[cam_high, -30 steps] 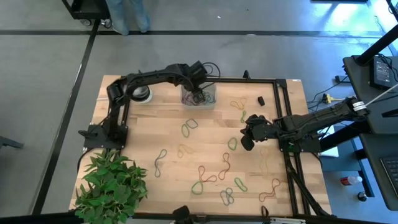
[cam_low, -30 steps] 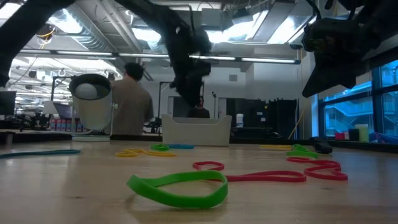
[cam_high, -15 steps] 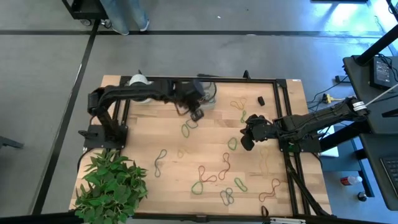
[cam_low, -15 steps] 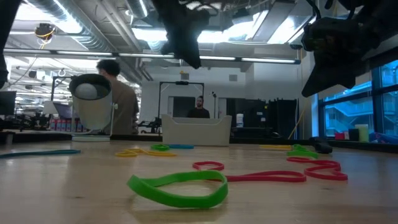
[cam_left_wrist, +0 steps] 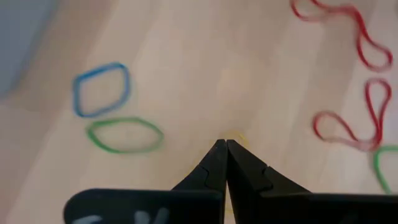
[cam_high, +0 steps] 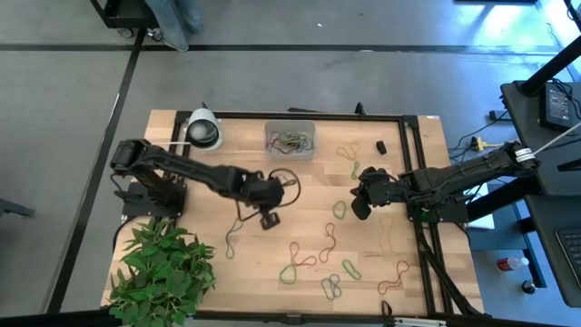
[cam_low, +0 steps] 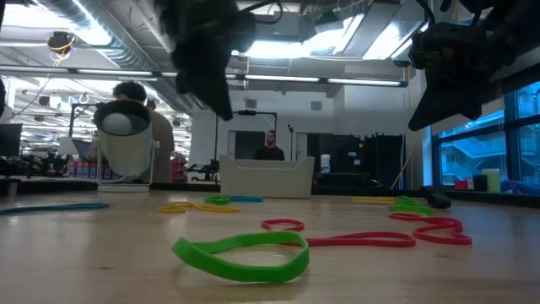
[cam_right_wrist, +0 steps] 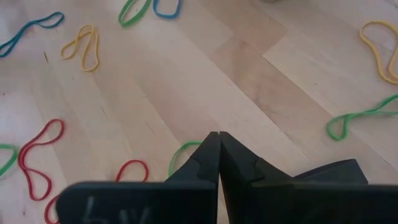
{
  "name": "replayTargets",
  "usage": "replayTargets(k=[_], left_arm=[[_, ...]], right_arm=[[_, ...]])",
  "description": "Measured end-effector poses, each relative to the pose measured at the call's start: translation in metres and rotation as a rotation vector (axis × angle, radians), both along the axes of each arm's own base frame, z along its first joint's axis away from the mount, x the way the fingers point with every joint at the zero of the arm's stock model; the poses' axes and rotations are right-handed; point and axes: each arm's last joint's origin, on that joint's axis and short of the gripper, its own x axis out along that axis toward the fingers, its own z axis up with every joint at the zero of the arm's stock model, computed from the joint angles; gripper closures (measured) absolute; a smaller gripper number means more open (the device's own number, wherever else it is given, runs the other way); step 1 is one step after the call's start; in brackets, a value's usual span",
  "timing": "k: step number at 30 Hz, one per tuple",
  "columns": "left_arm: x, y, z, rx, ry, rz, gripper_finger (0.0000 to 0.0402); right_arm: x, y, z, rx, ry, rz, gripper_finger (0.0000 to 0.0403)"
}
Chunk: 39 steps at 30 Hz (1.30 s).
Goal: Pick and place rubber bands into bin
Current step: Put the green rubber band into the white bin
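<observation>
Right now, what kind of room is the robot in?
Probably a robotics lab or workshop: a wooden table with two robot arms, bare ceiling ducts overhead, and people standing among equipment in the background.

Bare wood between the bin and left arm.

Rubber bands strewn before the bin.

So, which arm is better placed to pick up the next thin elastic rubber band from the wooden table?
Probably the left. The left gripper, fingers shut and empty, hovers mid-table near a tan rubber band, and the clear plastic bin stands upright. The right gripper, also shut, waits over a green band.
</observation>
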Motion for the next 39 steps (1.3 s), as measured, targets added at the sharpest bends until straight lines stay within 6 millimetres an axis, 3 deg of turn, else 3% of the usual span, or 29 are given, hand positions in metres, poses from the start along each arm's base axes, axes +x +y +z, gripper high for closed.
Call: replayTargets(k=[5, 10, 16, 22, 31, 39], left_arm=[[-0.019, -0.007, -0.021, -0.005, -0.025, -0.033, 0.0400], [-0.047, -0.003, -0.030, -0.004, -0.043, -0.052, 0.0400], [-0.088, 0.005, -0.031, 0.003, -0.094, -0.059, 0.0400], [-0.117, 0.016, -0.027, -0.002, -0.163, -0.032, 0.0400], [-0.135, 0.020, -0.020, 0.024, -0.214, -0.063, 0.0400], [-0.137, 0.021, -0.018, 0.051, -0.212, -0.085, 0.0400]], right_arm=[[0.000, 0.000, 0.000, -0.001, -0.004, 0.001, 0.0393], [0.006, -0.008, 0.005, -0.042, -0.078, -0.081, 0.0393], [0.017, -0.032, 0.014, -0.080, -0.127, -0.169, 0.0393], [0.031, -0.065, 0.012, -0.050, 0.029, -0.301, 0.0387], [0.035, -0.109, -0.028, 0.249, 0.305, -0.529, 0.0312], [0.047, -0.122, -0.066, 0.288, 0.418, -0.566, 0.0263]])
